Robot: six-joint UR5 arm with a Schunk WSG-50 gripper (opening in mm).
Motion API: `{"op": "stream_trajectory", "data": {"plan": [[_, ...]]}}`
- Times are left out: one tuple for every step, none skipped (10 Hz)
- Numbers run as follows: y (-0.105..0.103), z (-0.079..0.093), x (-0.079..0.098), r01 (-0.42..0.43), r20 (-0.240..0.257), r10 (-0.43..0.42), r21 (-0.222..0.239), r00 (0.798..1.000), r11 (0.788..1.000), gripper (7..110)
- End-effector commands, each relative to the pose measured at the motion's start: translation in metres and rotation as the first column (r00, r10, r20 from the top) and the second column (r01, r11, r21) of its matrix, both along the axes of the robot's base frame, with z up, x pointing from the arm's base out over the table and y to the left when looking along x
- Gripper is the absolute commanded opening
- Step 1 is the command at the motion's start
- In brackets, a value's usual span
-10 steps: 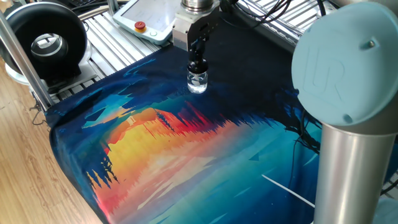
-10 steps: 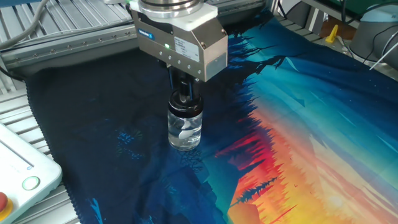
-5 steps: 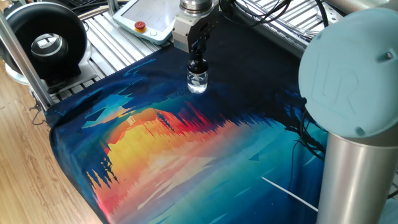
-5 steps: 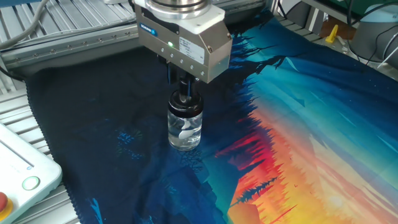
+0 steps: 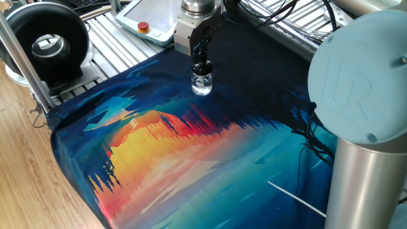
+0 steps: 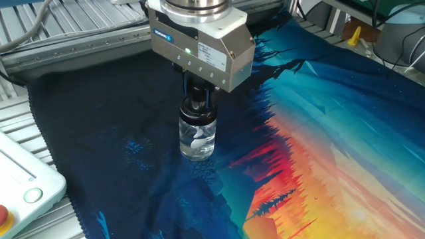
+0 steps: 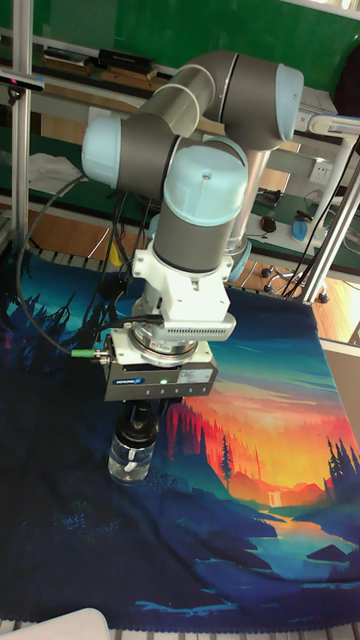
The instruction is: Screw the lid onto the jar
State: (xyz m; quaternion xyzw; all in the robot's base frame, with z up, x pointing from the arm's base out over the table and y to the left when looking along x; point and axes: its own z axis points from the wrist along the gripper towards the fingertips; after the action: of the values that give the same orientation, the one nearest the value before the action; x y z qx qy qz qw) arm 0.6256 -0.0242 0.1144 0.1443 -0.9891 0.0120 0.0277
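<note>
you are in the screwing step itself: the gripper (image 6: 198,105) stands straight above the jar (image 6: 197,137), its fingers pinched on the lid (image 6: 198,109), which sits on the neck of the little glass bottle. the jar stands upright on the dark blue part of the printed cloth (image 6: 319,133), near the cloth's far edge in one fixed view, with something pale lying in its bottom. you cannot tell from these views how far the thread has taken, so i judge the lid seated but not proven tight. the next move calls for a wrist turn about the jar's axis with only light downward push, since nothing holds the jar and it may spin or tip with the lid. for writing, the big arm joint (image 5: 356,76) shows a raised "ur" mark; the gripper body carries a small blue label too blurred to read. a red button (image 5: 144,27) sits on the pendant (image 5: 152,16) behind.
</note>
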Motion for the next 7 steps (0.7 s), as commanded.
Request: {"op": "stream_trajectory", "data": {"plan": [[-0.004,0.000,-0.003,-0.112,-0.015,0.112,-0.013,0.994,0.994,44],[-0.008,-0.001,-0.003,-0.188,-0.020,0.187,-0.027,0.982,0.982,44],[-0.005,-0.002,-0.001,-0.275,-0.014,0.275,-0.012,0.961,0.961,44],[0.011,-0.002,-0.002,-0.346,0.002,0.346,0.047,0.938,0.937,44],[0.025,-0.001,-0.004,-0.435,0.023,0.434,0.093,0.900,0.896,44],[0.031,0.002,-0.006,-0.522,0.040,0.521,0.113,0.853,0.845,44],[0.040,0.003,-0.002,-0.586,0.077,0.581,0.136,0.810,0.799,44]]}}
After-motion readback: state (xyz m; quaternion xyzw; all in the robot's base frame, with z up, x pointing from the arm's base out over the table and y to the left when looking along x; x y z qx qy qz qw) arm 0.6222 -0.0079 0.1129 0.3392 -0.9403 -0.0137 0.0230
